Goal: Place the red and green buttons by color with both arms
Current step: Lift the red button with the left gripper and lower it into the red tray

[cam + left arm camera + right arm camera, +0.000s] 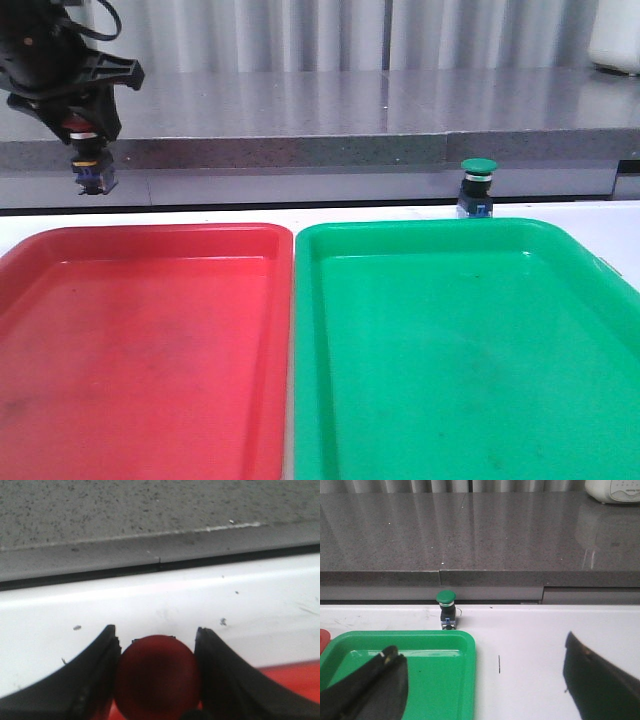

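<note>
My left gripper (92, 150) hangs high at the far left, above the back edge of the red tray (140, 340), shut on the red button (86, 158). The button's dull-red cap (157, 675) fills the gap between the two black fingers (90, 680). The green button (477, 188) stands upright on the white table just behind the green tray (470, 350), toward its right side. In the right wrist view the green button (446, 609) sits well ahead of my right gripper (482, 675), whose fingers (375, 690) stand wide apart with nothing between them.
The red and green trays lie side by side, filling the near table. A grey stone ledge (350, 120) runs behind the white table. A white appliance (615, 35) stands at the back right.
</note>
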`<state>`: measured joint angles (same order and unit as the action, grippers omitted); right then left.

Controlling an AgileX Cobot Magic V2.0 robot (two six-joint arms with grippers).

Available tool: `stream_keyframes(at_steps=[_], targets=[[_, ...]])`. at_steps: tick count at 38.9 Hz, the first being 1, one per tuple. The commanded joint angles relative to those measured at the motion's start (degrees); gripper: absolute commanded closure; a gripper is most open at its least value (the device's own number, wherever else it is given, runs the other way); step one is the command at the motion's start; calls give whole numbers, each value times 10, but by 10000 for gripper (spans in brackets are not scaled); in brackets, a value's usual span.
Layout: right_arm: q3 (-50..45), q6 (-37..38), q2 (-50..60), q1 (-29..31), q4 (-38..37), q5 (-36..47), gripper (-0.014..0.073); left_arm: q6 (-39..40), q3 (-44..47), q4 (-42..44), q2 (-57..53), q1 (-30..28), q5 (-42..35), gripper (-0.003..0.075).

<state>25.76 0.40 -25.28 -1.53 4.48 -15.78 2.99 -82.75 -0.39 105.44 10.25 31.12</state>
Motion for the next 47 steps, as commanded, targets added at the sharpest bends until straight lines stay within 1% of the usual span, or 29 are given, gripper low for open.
stream_keyframes(at_steps=[1, 7, 12, 17, 22, 25, 35, 40, 44, 47], targets=[[21, -4, -5, 4, 3, 43, -52, 4, 59, -2, -89, 30, -58, 636], [21, -4, -5, 4, 3, 43, -52, 4, 199, -26, -175, 79, -100, 636], [21, -4, -5, 4, 3, 42, -52, 5, 278, -48, -220, 112, -120, 636], [21, -4, -5, 4, 3, 42, -52, 5, 335, -50, -232, 138, -142, 635], [21, -4, -5, 4, 3, 42, -52, 8, 365, -50, -228, 149, -152, 631], [21, -4, -5, 4, 3, 42, -52, 9, 372, -50, -228, 149, -156, 610], [21, -4, -5, 4, 3, 42, -52, 9, 374, -50, -228, 149, -156, 384], [21, -4, -5, 4, 3, 42, -52, 9, 374, -50, -228, 149, -150, 260], [21, -4, -5, 4, 3, 42, -52, 9, 374, -50, -228, 149, -141, 204], [21, -4, -5, 4, 3, 42, -52, 9, 374, -51, -228, 149, -139, 202]])
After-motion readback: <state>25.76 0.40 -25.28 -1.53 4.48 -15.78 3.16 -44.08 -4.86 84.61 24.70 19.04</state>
